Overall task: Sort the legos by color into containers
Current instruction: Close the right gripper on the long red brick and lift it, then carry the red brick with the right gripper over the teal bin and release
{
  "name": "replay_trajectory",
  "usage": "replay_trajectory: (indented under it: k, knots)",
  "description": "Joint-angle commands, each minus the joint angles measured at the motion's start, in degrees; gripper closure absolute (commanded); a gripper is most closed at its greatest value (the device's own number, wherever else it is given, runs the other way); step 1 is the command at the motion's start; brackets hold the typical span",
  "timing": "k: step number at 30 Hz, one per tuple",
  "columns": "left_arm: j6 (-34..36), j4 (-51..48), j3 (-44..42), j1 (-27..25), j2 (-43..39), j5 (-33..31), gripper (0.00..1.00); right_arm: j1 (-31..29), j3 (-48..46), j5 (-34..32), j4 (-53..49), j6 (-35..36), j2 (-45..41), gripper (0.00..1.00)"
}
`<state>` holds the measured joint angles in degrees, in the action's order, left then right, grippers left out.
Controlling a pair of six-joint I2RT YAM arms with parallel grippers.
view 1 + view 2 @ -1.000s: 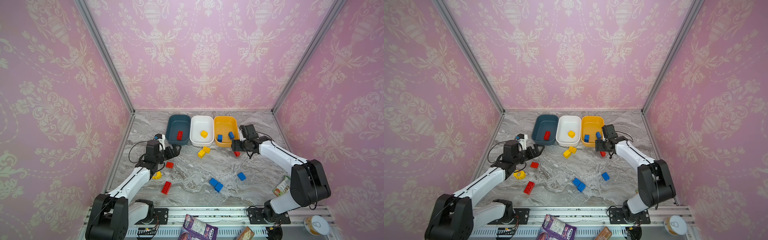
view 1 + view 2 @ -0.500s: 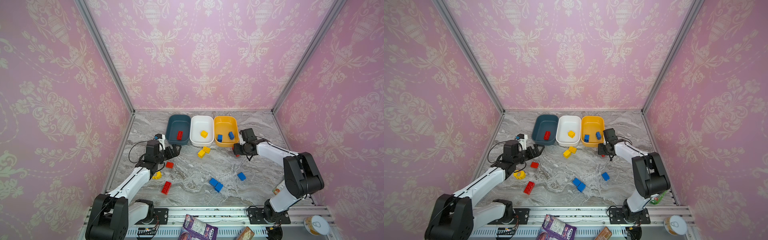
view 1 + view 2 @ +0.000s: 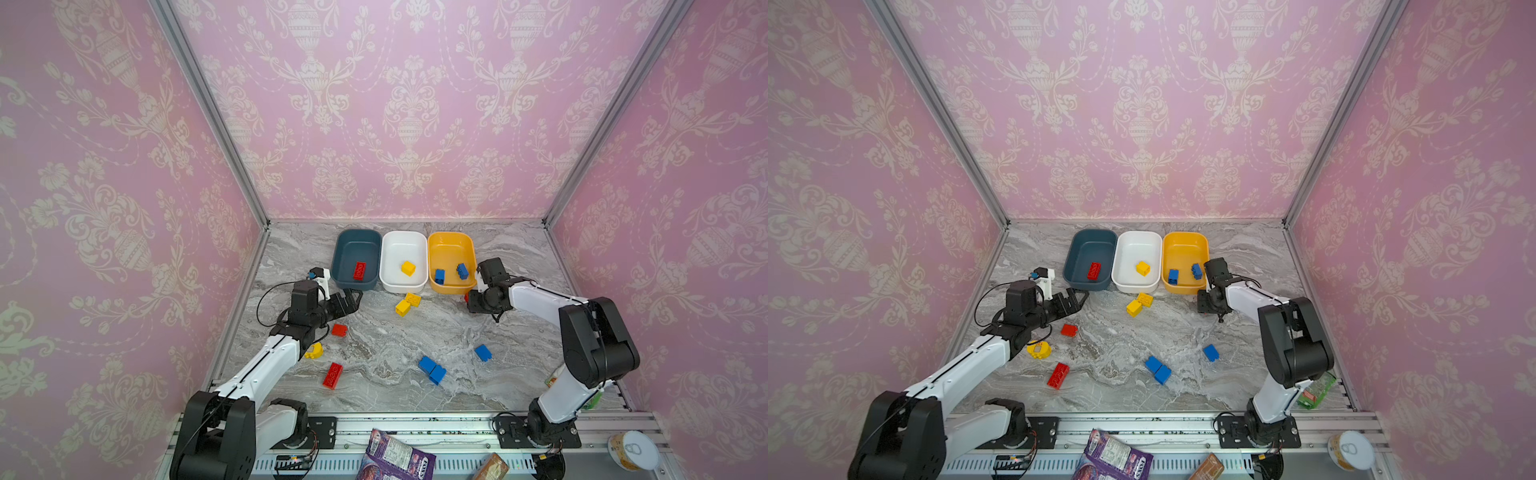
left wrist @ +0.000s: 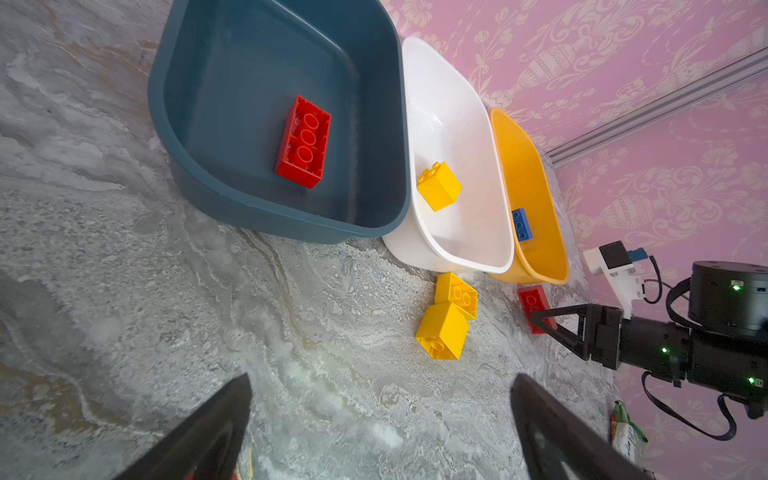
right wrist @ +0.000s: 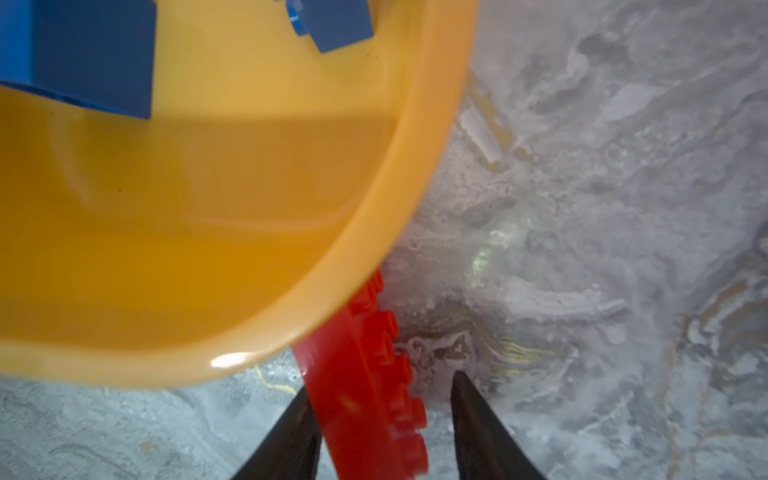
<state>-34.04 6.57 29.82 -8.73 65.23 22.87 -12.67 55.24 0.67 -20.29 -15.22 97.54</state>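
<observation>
The right tool (image 5: 384,390) straddled a red brick (image 5: 357,365) tucked against the yellow-orange tub (image 5: 415,166) near the back edge of the bench (image 3: 374,345). Its jaws were partly apart, with a gap on one side. The left tool (image 4: 382,378) hung wide open, holding nothing, before the teal tub (image 4: 291,224). Loose legos (image 3: 432,369) lay toward the front edge.

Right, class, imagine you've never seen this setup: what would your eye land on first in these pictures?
Probably the pink patterned walls, then the row at the table's back: teal tub, white tub, yellow-orange tub. Next, the right gripper, jaws either side of a red brick tucked by the yellow-orange tub's front corner, with bright bricks scattered nearer.
</observation>
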Motion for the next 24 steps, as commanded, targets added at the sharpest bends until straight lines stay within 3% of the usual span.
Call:
replay_trajectory:
  k: [1,13,24]
  knots:
    - [-0.3,-1.0,0.1,0.3,-1.0,1.0,0.01,-0.7,2.0,-0.4,-2.1,-0.2,0.8,0.53]
    - [-0.1,-1.6,0.8,0.2,-1.0,0.9,0.01,-1.3,3.0,-1.8,-4.4,0.3,1.2,0.74]
    - [-0.1,-0.9,0.9,0.2,-0.5,1.2,0.01,-4.0,2.3,-1.8,-8.7,-0.3,-5.1,0.78]
